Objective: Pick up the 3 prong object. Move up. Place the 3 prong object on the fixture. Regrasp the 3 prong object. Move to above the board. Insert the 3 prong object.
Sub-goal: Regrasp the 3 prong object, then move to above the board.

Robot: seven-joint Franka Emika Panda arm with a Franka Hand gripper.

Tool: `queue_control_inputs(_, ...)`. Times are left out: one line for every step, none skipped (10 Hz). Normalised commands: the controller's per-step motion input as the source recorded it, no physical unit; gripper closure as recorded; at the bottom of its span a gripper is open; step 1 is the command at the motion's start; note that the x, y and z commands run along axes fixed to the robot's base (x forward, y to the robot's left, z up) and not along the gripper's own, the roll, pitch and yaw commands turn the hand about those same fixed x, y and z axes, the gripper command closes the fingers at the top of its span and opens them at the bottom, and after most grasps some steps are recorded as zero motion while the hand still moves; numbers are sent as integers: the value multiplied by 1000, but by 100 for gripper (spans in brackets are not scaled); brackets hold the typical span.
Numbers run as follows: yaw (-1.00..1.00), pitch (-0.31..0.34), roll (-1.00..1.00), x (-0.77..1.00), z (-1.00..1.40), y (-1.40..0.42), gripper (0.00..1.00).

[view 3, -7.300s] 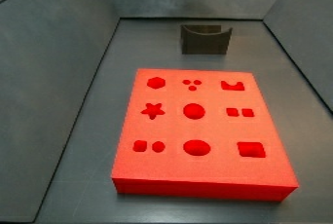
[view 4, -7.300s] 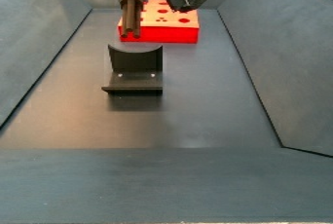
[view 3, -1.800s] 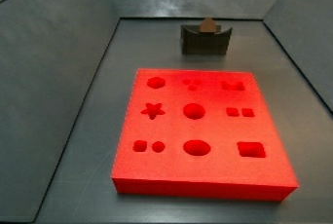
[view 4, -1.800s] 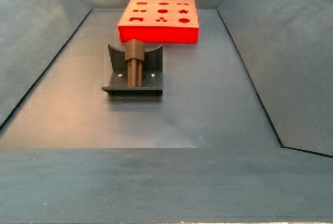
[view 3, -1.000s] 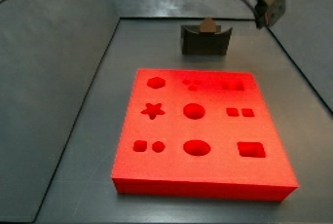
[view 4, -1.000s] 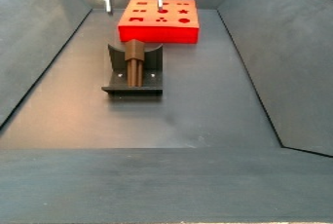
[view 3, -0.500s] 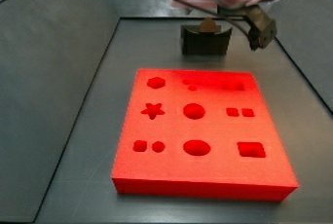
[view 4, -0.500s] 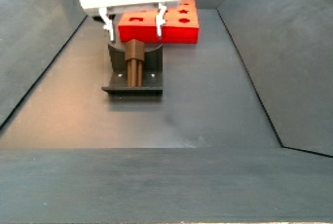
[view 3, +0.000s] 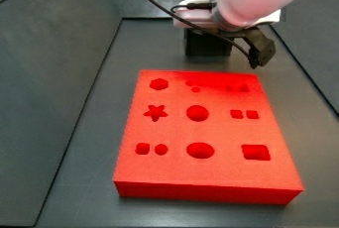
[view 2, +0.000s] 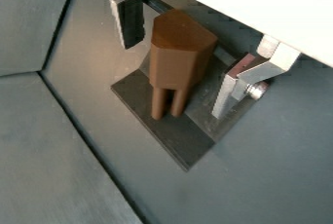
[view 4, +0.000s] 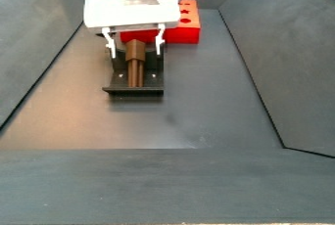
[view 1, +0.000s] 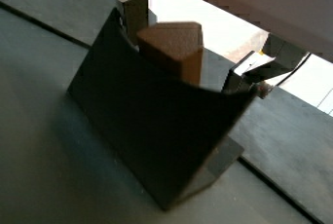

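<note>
The 3 prong object (view 2: 176, 57) is a brown wooden peg that lies in the notch of the dark fixture (view 2: 169, 130), prongs on the base plate. It also shows in a wrist view (view 1: 172, 48) and in a side view (view 4: 132, 67). My gripper (view 2: 182, 51) is open and sits low over the fixture (view 4: 133, 84). Its fingers (view 2: 128, 18) stand on either side of the peg with a gap on each side. The red board (view 3: 199, 123) with shaped cutouts lies in front of the fixture (view 3: 205, 46) in a side view.
The grey bin floor (view 4: 183, 131) has sloping side walls (view 4: 39, 63). The white hand and its cable (view 3: 245, 4) hide the top of the fixture in a side view. The hand hides most of the board (view 4: 193, 28) in a side view.
The peg was set in the fixture and the gripper left. Over the last second the open gripper came back down and now straddles the peg.
</note>
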Motion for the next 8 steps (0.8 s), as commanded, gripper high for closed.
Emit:
queue_control_inputs(-14,-12,52,21,-182,-7,0)
queue_control_inputs(-15,-15,53,10,-175,-9,0)
queue_control_inputs(-12,-15,53,10,-175,-8,0)
queue_control_inputs(-10,-15,53,10,-175,-8,0)
queue_control_inputs(0,0,0,0,0,0,100)
queue_control_inputs(-158,173,47,148,1000,80,100)
queue_control_inputs(-149,178,37,146,1000,78,100)
queue_control_inputs(-91,200,14,137,1000,74,100)
